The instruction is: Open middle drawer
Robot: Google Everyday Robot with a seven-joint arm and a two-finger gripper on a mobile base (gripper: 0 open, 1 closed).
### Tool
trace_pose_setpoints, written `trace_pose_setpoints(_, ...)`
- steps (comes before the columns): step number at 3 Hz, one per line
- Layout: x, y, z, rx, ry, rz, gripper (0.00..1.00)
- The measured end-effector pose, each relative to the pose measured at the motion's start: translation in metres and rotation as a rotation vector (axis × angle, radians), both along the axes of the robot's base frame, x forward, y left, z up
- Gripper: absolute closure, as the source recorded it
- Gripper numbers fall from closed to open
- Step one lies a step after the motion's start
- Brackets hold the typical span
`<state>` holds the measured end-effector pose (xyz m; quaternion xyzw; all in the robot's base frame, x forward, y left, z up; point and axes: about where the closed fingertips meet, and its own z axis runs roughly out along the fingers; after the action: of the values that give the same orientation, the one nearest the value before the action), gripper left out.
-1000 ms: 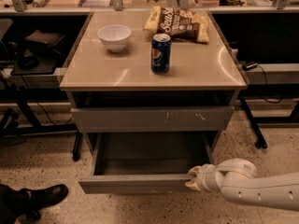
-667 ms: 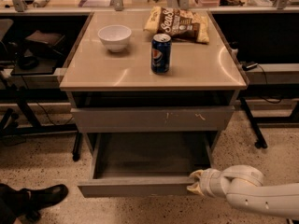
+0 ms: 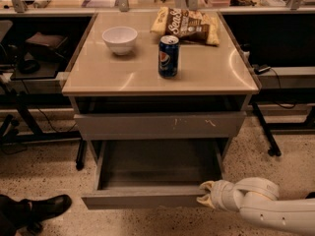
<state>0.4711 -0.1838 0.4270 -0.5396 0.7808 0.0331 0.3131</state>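
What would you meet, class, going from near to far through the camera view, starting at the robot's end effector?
The end effector, at the front right corner of the open middle drawer → scratched drawer face → Pepsi can → chip bag.

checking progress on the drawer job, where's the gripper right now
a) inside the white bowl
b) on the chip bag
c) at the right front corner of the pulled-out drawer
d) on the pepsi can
c: the gripper is low down at the right front corner of the middle drawer, which stands pulled out with its grey tray showing.
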Motion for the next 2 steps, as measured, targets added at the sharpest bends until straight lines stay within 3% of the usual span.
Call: trace_pose_setpoints(2, -0.0069, -0.0019, 0.004, 0.009, -0.012, -0.001, 1.0)
